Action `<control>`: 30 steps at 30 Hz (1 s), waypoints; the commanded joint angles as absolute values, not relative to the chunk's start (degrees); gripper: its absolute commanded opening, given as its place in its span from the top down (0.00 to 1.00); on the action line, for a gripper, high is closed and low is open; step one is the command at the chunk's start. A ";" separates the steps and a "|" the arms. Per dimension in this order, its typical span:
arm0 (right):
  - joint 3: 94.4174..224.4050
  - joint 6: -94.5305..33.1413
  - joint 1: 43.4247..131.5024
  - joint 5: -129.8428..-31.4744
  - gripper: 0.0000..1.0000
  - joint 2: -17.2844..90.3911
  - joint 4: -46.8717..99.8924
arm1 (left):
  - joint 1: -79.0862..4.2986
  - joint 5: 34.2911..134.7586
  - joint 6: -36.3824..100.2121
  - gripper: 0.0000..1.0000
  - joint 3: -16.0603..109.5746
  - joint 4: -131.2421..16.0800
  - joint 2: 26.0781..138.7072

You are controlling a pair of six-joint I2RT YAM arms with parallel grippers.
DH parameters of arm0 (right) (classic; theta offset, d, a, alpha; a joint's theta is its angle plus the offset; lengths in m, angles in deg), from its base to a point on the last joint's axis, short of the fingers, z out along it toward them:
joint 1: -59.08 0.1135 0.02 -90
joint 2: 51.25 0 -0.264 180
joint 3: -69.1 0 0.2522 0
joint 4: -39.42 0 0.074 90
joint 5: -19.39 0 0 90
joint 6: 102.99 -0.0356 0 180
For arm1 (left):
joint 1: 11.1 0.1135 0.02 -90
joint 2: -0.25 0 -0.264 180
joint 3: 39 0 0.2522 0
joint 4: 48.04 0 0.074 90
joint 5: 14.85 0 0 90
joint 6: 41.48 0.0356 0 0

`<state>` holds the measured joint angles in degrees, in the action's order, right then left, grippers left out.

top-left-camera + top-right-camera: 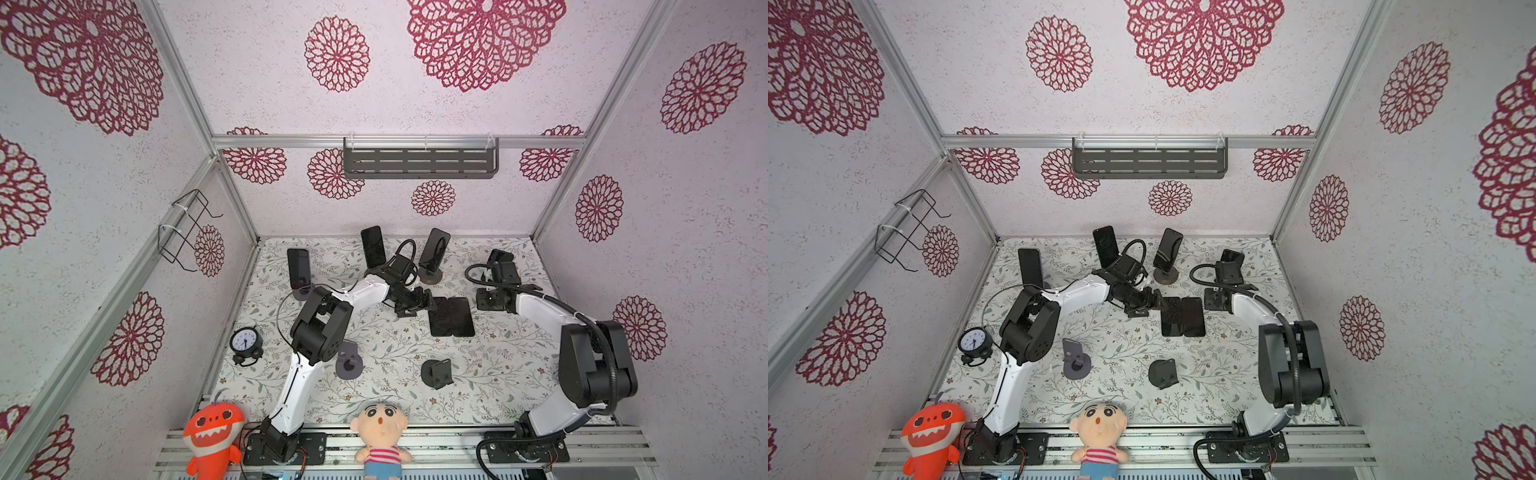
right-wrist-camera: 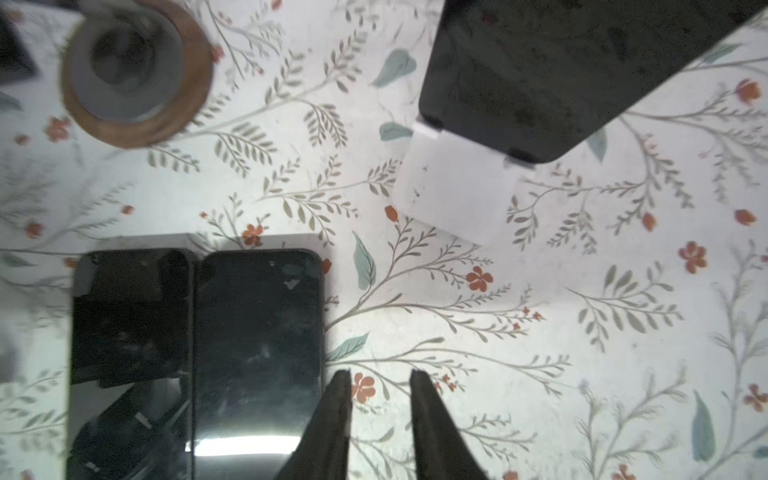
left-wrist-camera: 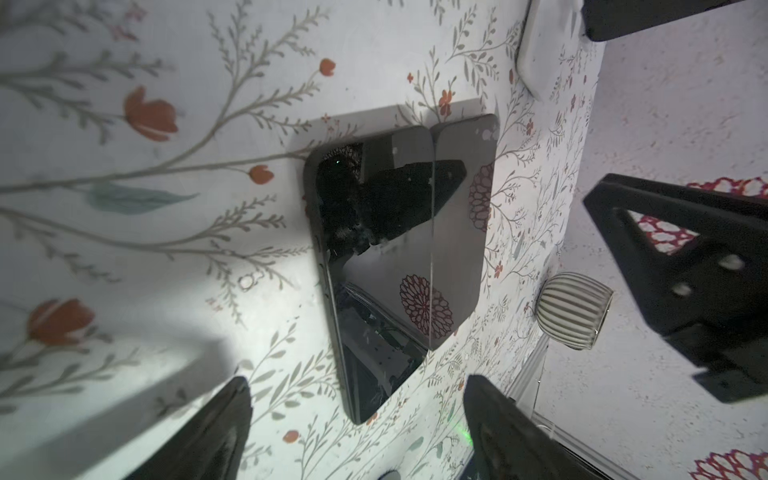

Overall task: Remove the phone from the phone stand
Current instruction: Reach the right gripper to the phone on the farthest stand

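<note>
Phones (image 1: 441,318) lie flat side by side, long axes front-to-back.

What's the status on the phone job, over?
Left gripper open, right gripper open, both empty. Two phones flat on table, side by side. Other phones upright on stands behind. One stand's base hidden behind left arm.

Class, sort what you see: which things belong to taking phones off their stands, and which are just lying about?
Belong: propped phones; occupied stands; two flat phones; empty stands; left gripper; right gripper.
Lying about: alarm clock; orange plush; doll; wall shelf.
</note>
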<state>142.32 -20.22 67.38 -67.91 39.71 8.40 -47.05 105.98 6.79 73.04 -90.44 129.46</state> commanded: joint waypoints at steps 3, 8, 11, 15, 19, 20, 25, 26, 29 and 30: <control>146.94 -20.09 66.74 -68.63 0.50 30.66 0.62 | -46.93 102.32 9.18 0.14 69.89 -88.37 122.75; 150.80 -15.39 61.15 -71.06 0.30 27.07 -2.16 | -47.36 100.85 11.62 0.12 66.08 -87.19 118.19; 156.34 -7.89 53.55 -86.61 0.22 29.35 -5.63 | -47.67 100.84 14.80 0.09 62.88 -84.94 114.57; 163.09 4.71 45.75 -104.11 0.23 35.36 -5.58 | -47.75 101.56 18.61 0.07 61.48 -84.95 110.42; 172.40 16.35 43.61 -112.58 0.31 44.95 -12.00 | -47.71 100.26 21.85 0.06 60.48 -87.71 107.68; 175.09 19.52 43.40 -113.45 0.34 47.37 -14.57 | -47.75 99.40 22.53 0.05 59.79 -87.99 106.87; 180.61 23.00 42.54 -112.80 0.36 54.25 -16.09 | -47.75 96.76 23.47 0.04 56.27 -87.93 102.97; 180.83 22.95 42.43 -113.04 0.36 55.19 -15.60 | -47.75 96.56 23.39 0.04 55.70 -87.74 102.49; 180.86 22.95 42.38 -112.89 0.35 56.82 -13.94 | -47.75 96.04 23.25 0.04 54.85 -87.40 101.63; 180.91 23.04 42.37 -112.98 0.35 57.37 -13.45 | -47.75 95.92 23.27 0.04 54.66 -87.32 101.50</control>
